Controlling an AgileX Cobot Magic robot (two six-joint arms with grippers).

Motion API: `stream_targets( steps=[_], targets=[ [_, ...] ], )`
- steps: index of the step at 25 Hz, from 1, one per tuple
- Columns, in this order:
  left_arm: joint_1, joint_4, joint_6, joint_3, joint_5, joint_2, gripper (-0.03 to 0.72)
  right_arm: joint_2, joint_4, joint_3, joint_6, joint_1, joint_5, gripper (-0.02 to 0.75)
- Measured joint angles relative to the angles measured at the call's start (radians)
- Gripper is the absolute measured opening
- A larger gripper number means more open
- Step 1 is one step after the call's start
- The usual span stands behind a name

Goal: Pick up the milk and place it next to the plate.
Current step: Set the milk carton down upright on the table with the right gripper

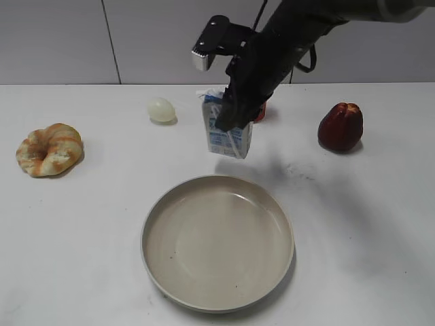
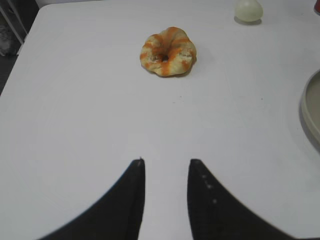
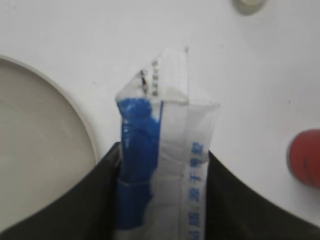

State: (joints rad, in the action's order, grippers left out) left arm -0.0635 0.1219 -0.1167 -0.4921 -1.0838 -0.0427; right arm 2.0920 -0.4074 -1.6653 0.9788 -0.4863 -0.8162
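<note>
The white table (image 1: 81,224) spreads under everything I can see. On it, nearest the front edge, sits the plate (image 1: 217,243), round, beige and shallow, with nothing in it. My right arm (image 1: 285,41) comes down from the upper right, and my right gripper (image 1: 230,115) has its jaws pressed against 2 opposite sides of the milk (image 1: 228,136), just behind the plate's far rim. From my right wrist, the carton (image 3: 160,150) sits squeezed between my 2 dark fingers (image 3: 75,200), its blue top and folded flap toward the camera, with the plate's rim (image 3: 75,115) curving to the left. I cannot tell whether its base touches the table. To the right lies a dark red fruit (image 1: 340,126); to the far left a glazed pastry ring (image 1: 49,149); behind, a pale egg-shaped thing (image 1: 162,109). A red object (image 1: 260,113) peeks out behind my right arm. My left gripper (image 2: 166,172) hangs over bare table, jaws narrowly apart, holding nothing.
</note>
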Motion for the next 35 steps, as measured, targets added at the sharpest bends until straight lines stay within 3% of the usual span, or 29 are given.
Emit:
stream_targets(
  steps=[6,16,25,29,35],
  targets=[
    [0.0,0.0,0.0,0.0,0.0,0.0,0.228,0.044,-0.088,0.0,0.15,-0.012,0.004,0.293],
    [0.0,0.0,0.0,0.0,0.0,0.0,0.228,0.094,-0.106,0.0,0.214,-0.012,0.025,0.3],
    [0.0,0.0,0.0,0.0,0.0,0.0,0.228,0.096,-0.123,-0.004,0.205,-0.012,0.043,0.518],
    [0.0,0.0,0.0,0.0,0.0,0.0,0.228,0.028,-0.039,-0.004,0.075,-0.012,0.042,0.58],
    [0.0,0.0,0.0,0.0,0.0,0.0,0.228,-0.221,0.186,-0.007,-0.286,-0.012,-0.021,0.594]
  ],
)
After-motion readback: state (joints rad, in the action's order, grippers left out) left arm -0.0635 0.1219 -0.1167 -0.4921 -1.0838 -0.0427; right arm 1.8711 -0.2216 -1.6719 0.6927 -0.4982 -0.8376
